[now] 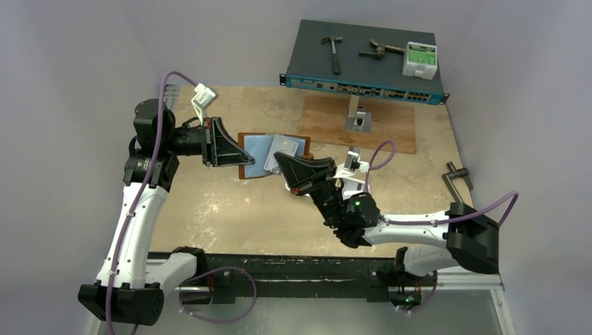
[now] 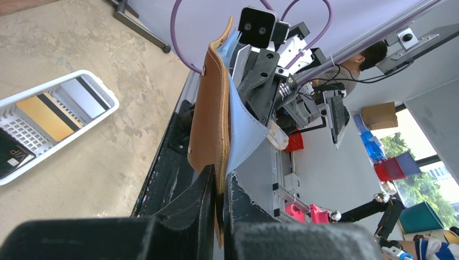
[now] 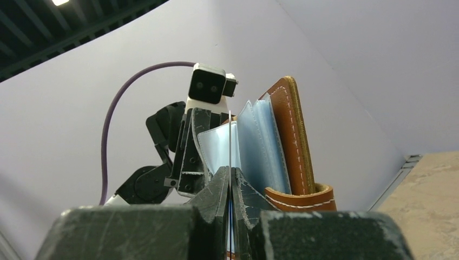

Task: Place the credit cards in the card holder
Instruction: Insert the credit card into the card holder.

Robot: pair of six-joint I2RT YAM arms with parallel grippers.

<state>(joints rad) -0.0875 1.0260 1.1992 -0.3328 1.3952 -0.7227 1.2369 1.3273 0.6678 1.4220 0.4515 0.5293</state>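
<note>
The left gripper [image 1: 241, 157] pinches the brown edge of the open holder [image 1: 255, 155], held over the desk [image 1: 230, 216], while the right gripper [image 3: 230, 184] is pressed together on a pale card [image 1: 286, 145] standing edge-on among the holder's blue pockets

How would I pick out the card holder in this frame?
Over the middle of the tan table, the two arms' tips meet. The card holder is clamped in the left end effector, beside the credit card that the right end effector grips. It alone is brown stitched leather with pale blue plastic sleeves.
</note>
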